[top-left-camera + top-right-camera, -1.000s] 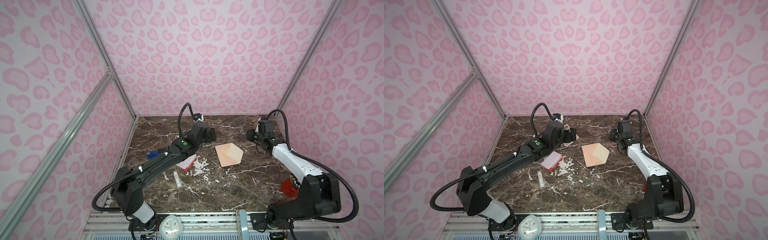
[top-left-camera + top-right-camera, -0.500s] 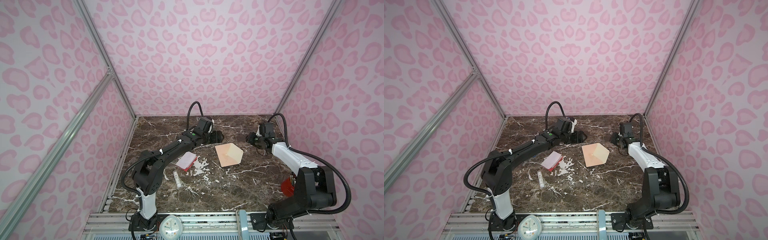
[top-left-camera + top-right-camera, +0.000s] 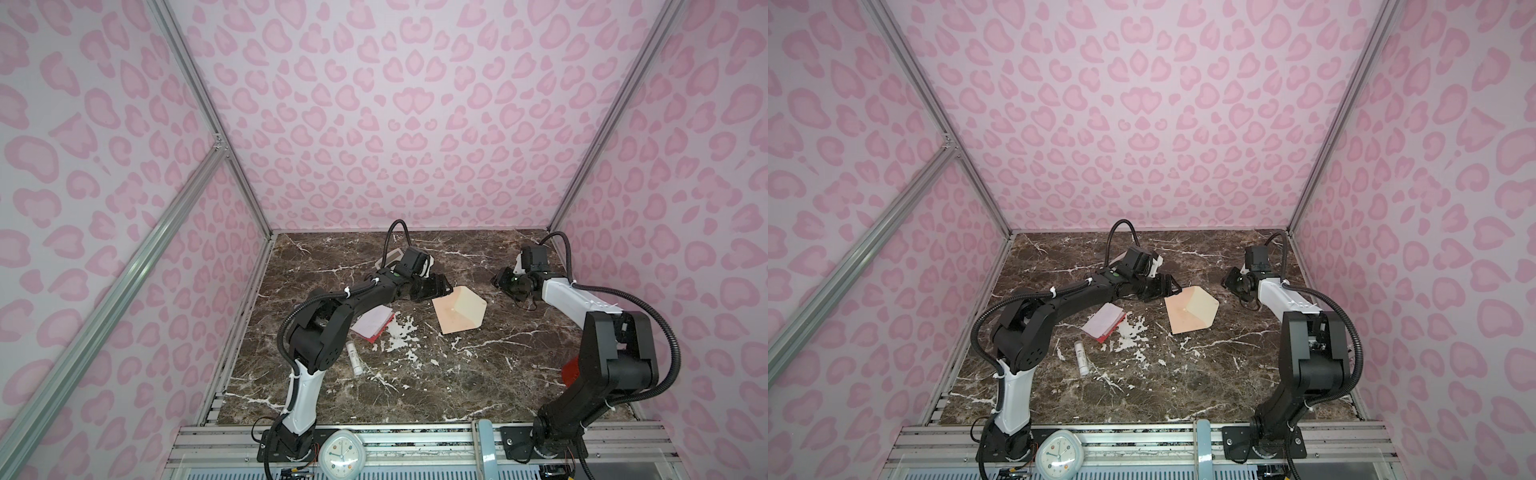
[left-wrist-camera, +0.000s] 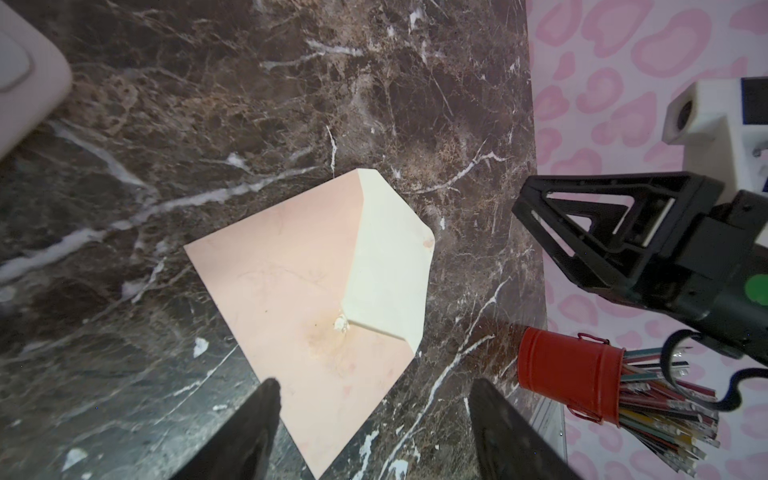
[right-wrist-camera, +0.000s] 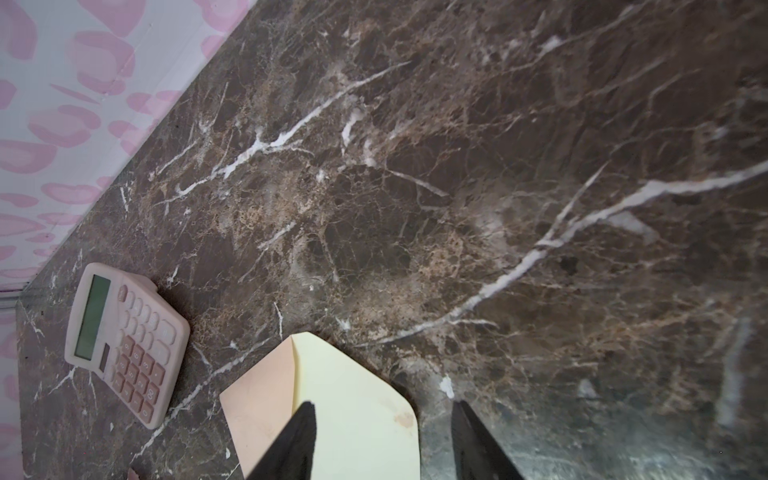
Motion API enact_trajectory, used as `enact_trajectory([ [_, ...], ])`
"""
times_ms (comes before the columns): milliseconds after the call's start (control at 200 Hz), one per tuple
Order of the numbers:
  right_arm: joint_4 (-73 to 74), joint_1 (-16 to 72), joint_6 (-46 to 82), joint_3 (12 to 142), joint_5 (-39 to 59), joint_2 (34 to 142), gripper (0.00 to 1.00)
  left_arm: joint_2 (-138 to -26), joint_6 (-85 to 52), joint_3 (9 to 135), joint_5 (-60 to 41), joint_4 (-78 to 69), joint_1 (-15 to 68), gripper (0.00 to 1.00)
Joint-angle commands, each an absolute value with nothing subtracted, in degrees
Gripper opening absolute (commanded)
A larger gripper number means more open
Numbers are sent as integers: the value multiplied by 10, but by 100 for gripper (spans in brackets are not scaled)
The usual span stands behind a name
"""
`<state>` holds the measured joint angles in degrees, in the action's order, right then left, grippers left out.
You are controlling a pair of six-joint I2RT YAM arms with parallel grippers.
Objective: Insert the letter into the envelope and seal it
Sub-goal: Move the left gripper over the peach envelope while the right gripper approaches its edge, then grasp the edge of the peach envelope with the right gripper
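1. In both top views my left gripper has come over from farther back on the table to the far left corner of the envelope. Its jaws have narrowed a little but stand well apart and hold nothing. My right gripper hangs near the envelope's other side, clear of it. It is spread slightly wider than a second ago and is also empty. The letter has not moved: it lies flat beside my left forearm, well apart from the envelope.

2. In the left wrist view my two fingers straddle the envelope's nearest corner with a wide gap between them. I cannot tell whether they touch the paper. The cream flap shows pale side up, so I judge the envelope unsealed. My right gripper's black finger waits just past the flap.

3. In the right wrist view my fingers are parted over the flap end of the envelope, gripping nothing. The calculator sits beyond it. Both grippers are closing in on the envelope, not on the letter. I take this as getting ready to steady or open it, with inserting and sealing not yet begun.
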<state>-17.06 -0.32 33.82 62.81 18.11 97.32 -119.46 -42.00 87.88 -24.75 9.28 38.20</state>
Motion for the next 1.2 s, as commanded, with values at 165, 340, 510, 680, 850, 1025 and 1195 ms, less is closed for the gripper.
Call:
enact_trajectory([
  [165, -195, -6, 317, 642, 230, 1004, 55, -1231, -429, 898, -290, 76, 372, 73],
  [340, -208, -7, 306, 651, 242, 1024, 56, -1259, -435, 920, -314, 77, 372, 72],
  [510, -219, -9, 295, 659, 254, 1039, 58, -1276, -435, 940, -323, 97, 372, 71],
  [680, -230, -13, 284, 669, 269, 1054, 60, -1287, -424, 950, -321, 129, 371, 71],
  [850, -239, -20, 271, 670, 286, 1060, 61, -1301, -419, 959, -324, 158, 367, 70],
  [1025, -242, -24, 253, 670, 313, 1066, 62, -1317, -408, 976, -324, 191, 363, 69],
  [1195, -237, -25, 254, 670, 331, 1078, 62, -1332, -403, 994, -327, 216, 359, 69],
])
